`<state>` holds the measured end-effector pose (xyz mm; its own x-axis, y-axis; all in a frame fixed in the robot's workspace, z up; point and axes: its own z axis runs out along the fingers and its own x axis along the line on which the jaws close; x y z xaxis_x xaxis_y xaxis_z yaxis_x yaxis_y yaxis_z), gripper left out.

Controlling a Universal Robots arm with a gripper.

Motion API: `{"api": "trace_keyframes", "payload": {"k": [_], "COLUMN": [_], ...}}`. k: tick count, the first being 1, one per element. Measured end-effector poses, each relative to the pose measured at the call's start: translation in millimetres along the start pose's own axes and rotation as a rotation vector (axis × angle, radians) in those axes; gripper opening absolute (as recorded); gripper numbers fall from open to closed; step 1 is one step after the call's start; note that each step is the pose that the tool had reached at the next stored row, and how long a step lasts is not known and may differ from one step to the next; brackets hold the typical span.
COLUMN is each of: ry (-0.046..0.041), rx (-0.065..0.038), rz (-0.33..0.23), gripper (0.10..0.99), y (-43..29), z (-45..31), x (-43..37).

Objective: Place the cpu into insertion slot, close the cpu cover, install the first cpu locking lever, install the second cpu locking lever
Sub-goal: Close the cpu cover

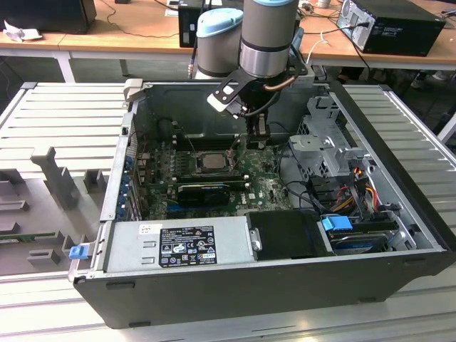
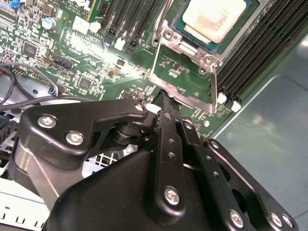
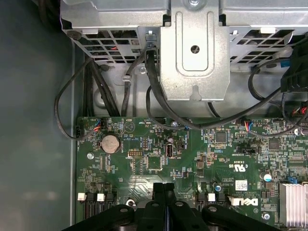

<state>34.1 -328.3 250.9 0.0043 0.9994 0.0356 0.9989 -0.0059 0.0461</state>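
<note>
Okay so the cpu [image 2: 211, 19] already sits in the insertion slot [image 2: 169, 29] just past the claw [image 2: 162, 98], which is pressed together, empty, right at the upright cpu cover [image 2: 187, 98]. Closing and locking look left to do.

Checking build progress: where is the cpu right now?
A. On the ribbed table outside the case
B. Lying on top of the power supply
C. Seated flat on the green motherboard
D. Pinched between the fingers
C: in the second wrist view the cpu lies flat on the green motherboard, apart from the gripper.
</note>
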Motion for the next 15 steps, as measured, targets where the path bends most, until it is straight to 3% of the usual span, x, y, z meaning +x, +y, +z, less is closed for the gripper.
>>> {"api": "trace_keyframes", "payload": {"k": [15], "ry": [0.0001], "rx": [0.000], "rz": [0.000], "gripper": [0.106], "y": [-2.9], "z": [-0.1], "x": [0.0]}}
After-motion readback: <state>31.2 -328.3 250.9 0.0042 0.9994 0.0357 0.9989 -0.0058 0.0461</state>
